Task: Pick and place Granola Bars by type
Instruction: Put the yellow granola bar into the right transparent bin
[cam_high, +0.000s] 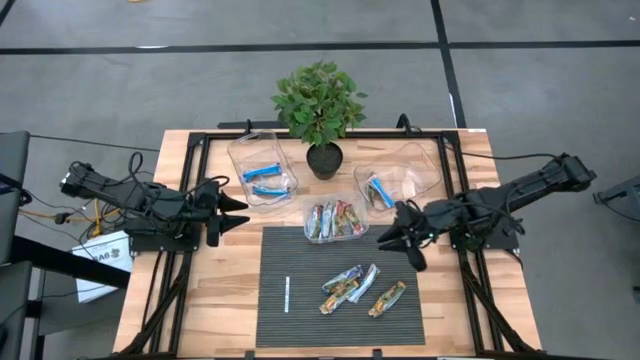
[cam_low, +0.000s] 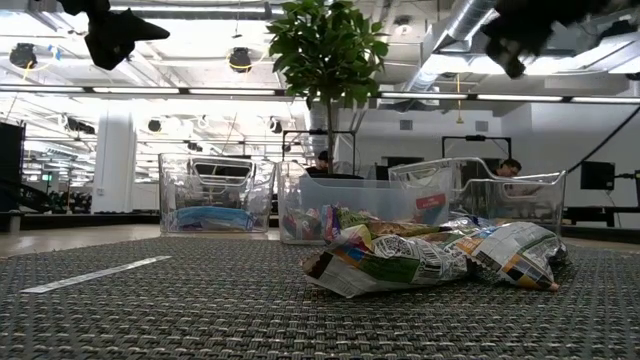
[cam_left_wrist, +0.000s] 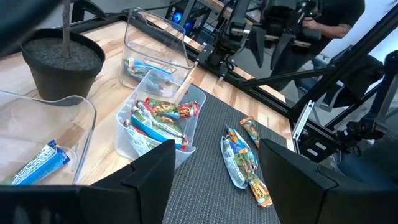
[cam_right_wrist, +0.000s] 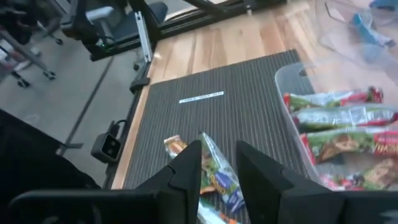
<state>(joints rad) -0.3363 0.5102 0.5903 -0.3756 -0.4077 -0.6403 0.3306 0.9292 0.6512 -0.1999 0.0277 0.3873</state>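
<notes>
While both arms hover above the table, several Granola Bars (cam_high: 352, 286) lie loose on the dark mat (cam_high: 300, 320).

Left gripper (cam_high: 236, 212) hangs over the left table edge, fingers spread wide and empty. Right gripper (cam_high: 392, 238) hangs at the mat's far right corner, fingers part-open with nothing between them. More bars fill the middle tub (cam_high: 334, 218); blue ones sit in the far-left tub (cam_high: 262, 165) and far-right tub (cam_high: 400, 176), either side of the potted plant (cam_high: 320, 110).

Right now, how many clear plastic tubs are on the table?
3: one tub left of the plant, one to its right, one at the mat's far edge.
</notes>
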